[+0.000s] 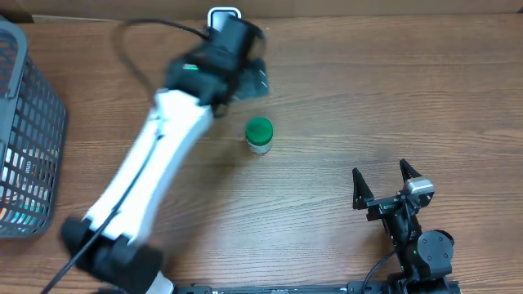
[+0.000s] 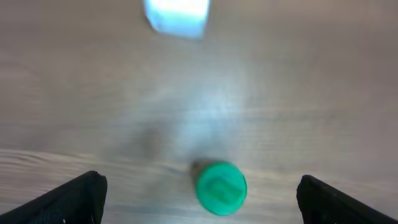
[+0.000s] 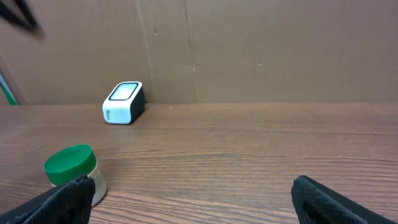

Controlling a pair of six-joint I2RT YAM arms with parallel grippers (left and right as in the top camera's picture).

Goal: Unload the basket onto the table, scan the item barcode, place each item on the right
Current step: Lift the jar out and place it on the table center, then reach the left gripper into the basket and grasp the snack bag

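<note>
Overhead: green-lidded jar (image 1: 260, 135) upright on worktop (image 1: 368, 98), apart from blurred left claw (image 1: 250, 77) near white scanner (image 1: 224, 15) at far edge; right claw (image 1: 382, 181) at near edge, spread wide, empty; wire basket (image 1: 24, 139) at left. Left wrist: fingers (image 2: 81, 199) wide apart, gripping nothing, jar blurred on worktop beyond them. Right wrist: fingers wide apart, jar at left, scanner beyond by cardboard wall (image 3: 280, 50).

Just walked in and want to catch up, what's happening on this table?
Nothing is held right now. The left gripper hangs open near the white scanner, with the green-lidded jar standing free on the table beside it. The right gripper is open too, resting at the near edge.
</note>
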